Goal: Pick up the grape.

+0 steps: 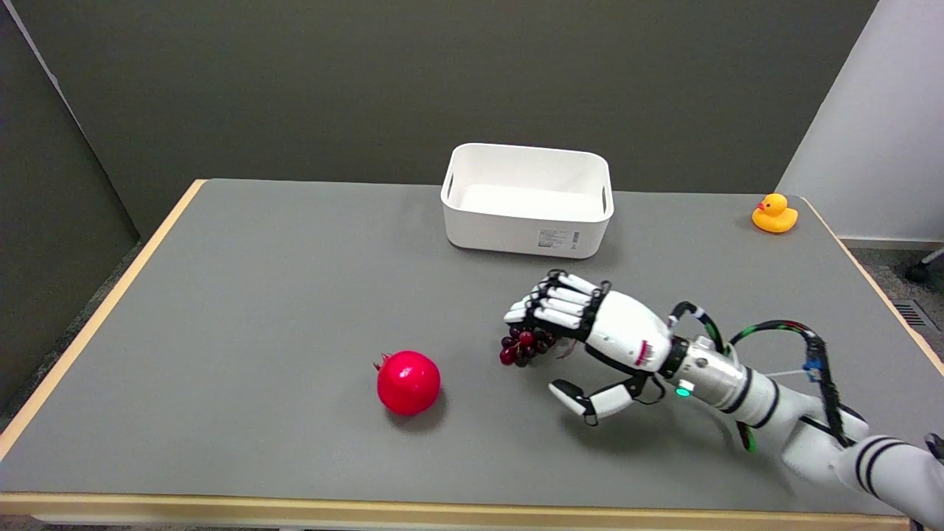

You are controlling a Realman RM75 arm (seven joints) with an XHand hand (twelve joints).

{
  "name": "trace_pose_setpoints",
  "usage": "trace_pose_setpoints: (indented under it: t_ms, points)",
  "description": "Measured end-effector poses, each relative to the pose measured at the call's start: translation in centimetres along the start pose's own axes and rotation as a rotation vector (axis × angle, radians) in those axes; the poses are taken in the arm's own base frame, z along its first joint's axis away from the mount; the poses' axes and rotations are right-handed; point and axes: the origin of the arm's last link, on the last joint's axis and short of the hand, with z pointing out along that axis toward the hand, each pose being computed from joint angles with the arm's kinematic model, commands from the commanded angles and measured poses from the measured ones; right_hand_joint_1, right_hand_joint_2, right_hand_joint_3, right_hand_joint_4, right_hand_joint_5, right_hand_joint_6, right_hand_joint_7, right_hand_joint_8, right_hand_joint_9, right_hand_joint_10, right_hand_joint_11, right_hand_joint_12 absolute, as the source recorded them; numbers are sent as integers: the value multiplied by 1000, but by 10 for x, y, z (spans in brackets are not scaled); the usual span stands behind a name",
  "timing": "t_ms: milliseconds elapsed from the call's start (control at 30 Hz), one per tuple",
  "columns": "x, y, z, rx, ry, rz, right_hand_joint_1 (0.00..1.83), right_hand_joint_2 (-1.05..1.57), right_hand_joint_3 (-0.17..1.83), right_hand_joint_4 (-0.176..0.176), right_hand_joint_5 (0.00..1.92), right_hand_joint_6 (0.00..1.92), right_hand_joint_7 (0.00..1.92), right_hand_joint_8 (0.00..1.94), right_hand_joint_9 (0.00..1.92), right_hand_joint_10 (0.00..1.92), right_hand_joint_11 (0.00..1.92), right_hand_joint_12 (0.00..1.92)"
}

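A bunch of dark red grapes (522, 346) lies on the grey table (258, 310), right of centre. My right hand (594, 332) hovers over the bunch from the right and hides its upper part. Its fingers (553, 304) stretch across the top of the grapes. The thumb (571, 397) sticks out apart, lower down and to the right of the bunch, touching nothing. Whether the fingers touch the grapes cannot be told. The hand holds nothing.
A red pomegranate (408, 381) sits left of the grapes. A white bin (516, 232) stands behind them near the table's far edge. A yellow rubber duck (774, 214) is at the far right corner.
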Motion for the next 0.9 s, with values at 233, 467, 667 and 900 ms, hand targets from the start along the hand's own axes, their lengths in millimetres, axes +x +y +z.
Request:
trace_pose_setpoints:
  t_ms: [233,467,667,900]
  points:
    - [-12,7,25,9,-75,-22,745,672,1020,-16,230,470,302,424,204,743,-1,1097]
    - [-22,19,38,-11,-142,-33,743,674,1022,-13,228,468,298,417,203,736,-1,1096]
    - [-26,30,44,-40,-184,-41,742,673,1019,-9,229,469,298,413,208,734,-1,1100]
    - [-27,40,47,-64,-212,-42,759,686,1022,0,246,485,318,417,220,733,9,1108]
